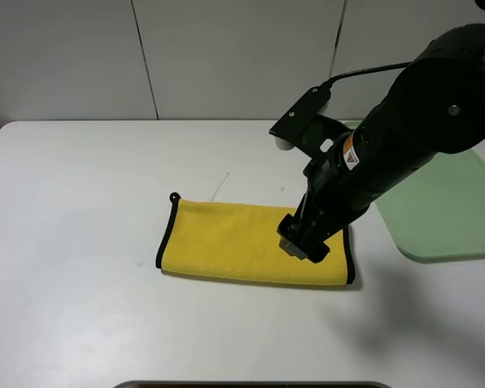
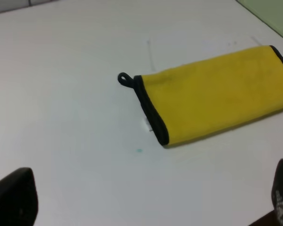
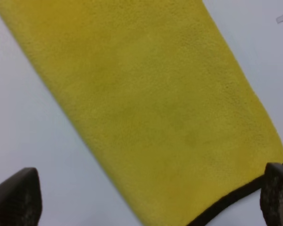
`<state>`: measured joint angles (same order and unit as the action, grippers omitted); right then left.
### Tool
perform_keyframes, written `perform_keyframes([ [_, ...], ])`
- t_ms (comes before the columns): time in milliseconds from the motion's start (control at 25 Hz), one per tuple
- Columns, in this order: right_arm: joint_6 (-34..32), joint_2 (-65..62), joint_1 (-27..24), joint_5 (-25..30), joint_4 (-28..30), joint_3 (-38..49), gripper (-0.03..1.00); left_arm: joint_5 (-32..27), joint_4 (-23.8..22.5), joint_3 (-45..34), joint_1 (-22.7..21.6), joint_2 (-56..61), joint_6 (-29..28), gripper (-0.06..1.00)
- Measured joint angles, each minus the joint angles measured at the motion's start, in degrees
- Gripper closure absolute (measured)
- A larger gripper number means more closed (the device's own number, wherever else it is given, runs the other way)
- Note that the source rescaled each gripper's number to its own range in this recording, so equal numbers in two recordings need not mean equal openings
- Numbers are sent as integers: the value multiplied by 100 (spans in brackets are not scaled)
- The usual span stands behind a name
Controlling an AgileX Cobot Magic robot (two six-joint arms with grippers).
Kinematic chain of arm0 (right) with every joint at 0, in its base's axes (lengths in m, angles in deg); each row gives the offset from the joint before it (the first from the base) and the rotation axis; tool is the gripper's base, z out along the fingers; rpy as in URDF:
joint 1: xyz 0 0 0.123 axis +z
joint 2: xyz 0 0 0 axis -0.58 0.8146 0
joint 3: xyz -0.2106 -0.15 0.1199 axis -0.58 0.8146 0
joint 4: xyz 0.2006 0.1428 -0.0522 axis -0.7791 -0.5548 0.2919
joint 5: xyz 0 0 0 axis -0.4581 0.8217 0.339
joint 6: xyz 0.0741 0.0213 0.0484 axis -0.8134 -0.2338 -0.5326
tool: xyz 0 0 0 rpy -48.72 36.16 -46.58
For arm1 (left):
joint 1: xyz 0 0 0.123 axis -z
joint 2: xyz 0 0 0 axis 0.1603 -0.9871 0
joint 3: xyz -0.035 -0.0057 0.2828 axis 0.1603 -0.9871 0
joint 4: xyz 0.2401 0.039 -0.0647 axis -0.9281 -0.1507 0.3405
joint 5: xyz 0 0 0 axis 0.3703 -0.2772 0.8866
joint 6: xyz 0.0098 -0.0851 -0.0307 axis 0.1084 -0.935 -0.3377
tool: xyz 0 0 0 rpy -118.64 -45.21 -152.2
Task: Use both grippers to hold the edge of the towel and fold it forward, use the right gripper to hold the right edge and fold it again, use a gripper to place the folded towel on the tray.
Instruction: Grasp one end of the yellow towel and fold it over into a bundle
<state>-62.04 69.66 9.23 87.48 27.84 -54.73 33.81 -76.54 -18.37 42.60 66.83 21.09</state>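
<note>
A yellow towel with black trim lies folded once into a long strip on the white table; it also shows in the left wrist view and fills the right wrist view. My right gripper hangs open well above the towel's right part, fingertips wide apart and holding nothing. My left gripper is open and empty, back from the towel's left end, and is out of the exterior high view. A green tray lies at the right.
A black hanging loop sticks out at the towel's left far corner. A thin white thread lies on the table behind the towel. A white wall runs along the back.
</note>
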Motion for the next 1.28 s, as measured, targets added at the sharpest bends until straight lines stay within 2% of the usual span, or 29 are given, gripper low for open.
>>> perform_keyframes([
  [280,0,0,0,-12,-6,0,-3,-675,-54,0,0,821,-50,-6],
  [400,0,0,0,-17,-6,0,-3,-887,-259,-34,0,834,-175,-6],
  [560,0,0,0,-41,-6,0,-3,-934,-410,-291,0,834,-334,-6],
  [1280,0,0,0,-207,-6,0,-3,-900,-376,-332,0,834,-381,-6],
])
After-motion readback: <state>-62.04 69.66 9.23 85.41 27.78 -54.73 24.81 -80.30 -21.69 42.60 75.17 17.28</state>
